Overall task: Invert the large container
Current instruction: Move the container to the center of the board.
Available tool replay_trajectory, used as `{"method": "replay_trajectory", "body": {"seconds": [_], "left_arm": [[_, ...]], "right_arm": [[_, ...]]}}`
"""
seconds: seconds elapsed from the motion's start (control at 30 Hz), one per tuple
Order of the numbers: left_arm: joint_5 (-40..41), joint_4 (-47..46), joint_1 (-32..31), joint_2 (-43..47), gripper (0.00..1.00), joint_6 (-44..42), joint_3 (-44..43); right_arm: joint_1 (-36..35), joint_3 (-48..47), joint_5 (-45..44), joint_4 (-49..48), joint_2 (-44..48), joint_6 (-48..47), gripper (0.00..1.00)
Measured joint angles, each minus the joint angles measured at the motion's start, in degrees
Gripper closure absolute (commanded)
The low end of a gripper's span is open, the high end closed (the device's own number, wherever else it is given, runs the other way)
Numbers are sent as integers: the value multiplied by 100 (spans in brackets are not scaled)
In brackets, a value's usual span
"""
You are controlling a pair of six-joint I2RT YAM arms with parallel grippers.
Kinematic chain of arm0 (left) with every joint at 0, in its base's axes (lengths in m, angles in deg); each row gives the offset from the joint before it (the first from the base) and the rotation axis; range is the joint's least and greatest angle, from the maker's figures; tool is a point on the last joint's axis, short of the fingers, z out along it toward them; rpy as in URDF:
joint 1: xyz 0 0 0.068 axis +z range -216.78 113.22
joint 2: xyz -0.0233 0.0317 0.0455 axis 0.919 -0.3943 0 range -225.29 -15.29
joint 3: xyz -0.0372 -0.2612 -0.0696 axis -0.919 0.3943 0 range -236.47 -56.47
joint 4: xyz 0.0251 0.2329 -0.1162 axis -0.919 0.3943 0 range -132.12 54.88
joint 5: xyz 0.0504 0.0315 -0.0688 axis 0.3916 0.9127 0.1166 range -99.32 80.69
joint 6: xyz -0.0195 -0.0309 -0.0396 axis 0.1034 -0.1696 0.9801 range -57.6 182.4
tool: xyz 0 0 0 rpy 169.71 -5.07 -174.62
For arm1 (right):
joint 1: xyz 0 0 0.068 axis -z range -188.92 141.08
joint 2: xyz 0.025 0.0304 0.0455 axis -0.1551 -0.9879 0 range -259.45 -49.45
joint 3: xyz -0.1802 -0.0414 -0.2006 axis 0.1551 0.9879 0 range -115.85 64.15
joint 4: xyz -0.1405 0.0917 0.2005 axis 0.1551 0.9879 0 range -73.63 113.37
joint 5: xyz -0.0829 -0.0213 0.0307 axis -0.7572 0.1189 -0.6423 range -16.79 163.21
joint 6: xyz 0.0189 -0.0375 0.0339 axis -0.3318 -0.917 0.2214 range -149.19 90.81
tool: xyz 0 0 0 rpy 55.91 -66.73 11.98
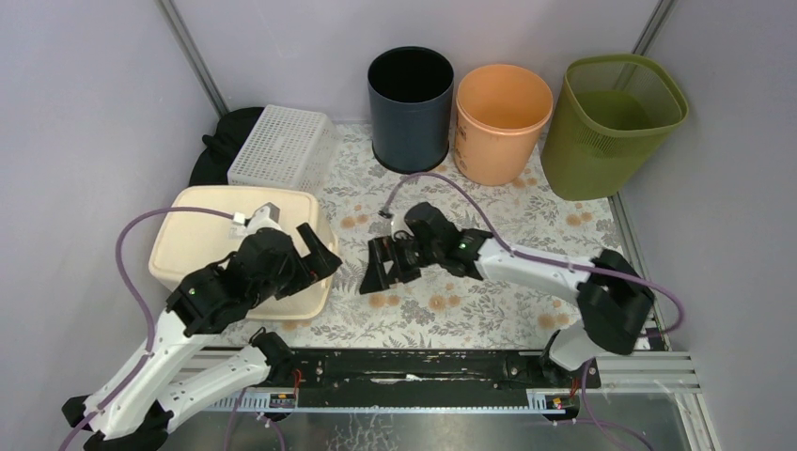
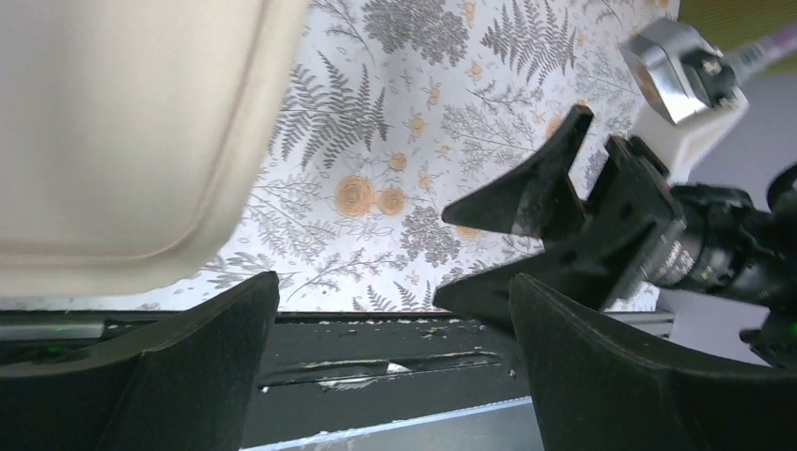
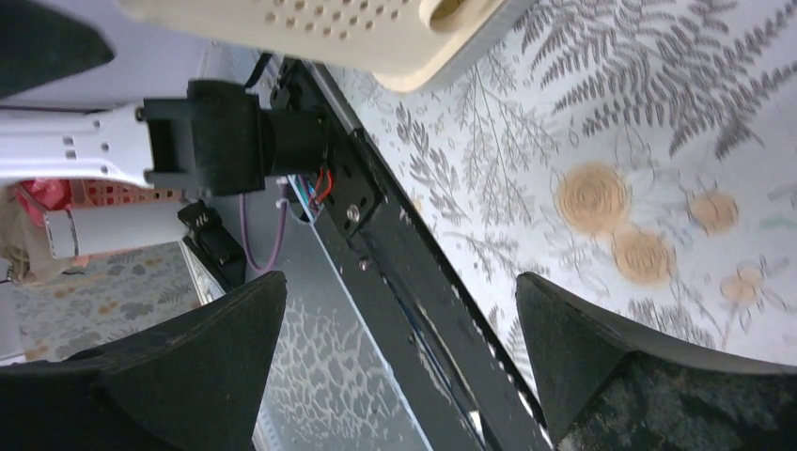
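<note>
The large container (image 1: 211,235) is a cream plastic tub on the left of the floral table, with a smooth flat face turned up. That smooth face fills the upper left of the left wrist view (image 2: 122,132). The right wrist view catches its perforated wall (image 3: 376,28). My left gripper (image 1: 320,252) hangs open over the tub's right edge, with nothing between its fingers (image 2: 395,291). My right gripper (image 1: 378,272) stands open just to the right of the tub, apart from it and empty (image 3: 399,291). Its black fingers (image 2: 526,202) show in the left wrist view.
Along the back stand a black bin (image 1: 410,103), an orange bin (image 1: 501,122) and a green slotted basket (image 1: 611,127). A white perforated basket (image 1: 282,146) lies behind the tub. A black rail (image 1: 423,366) runs along the near edge.
</note>
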Motion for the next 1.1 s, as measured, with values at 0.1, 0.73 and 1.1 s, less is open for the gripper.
{"method": "replay_trajectory", "body": {"seconds": [0.1, 0.73, 1.1], "left_arm": [[-258, -463, 0, -133, 0, 2, 227], [-1069, -2693, -382, -1351, 0, 457, 940], [-791, -3104, -1287, -1510, 0, 841, 988]], "right_arm": [[0, 431, -116, 168, 627, -90, 1], [0, 2146, -136, 732, 3071, 177, 1], [0, 2138, -142, 1357, 3453, 120, 1]]}}
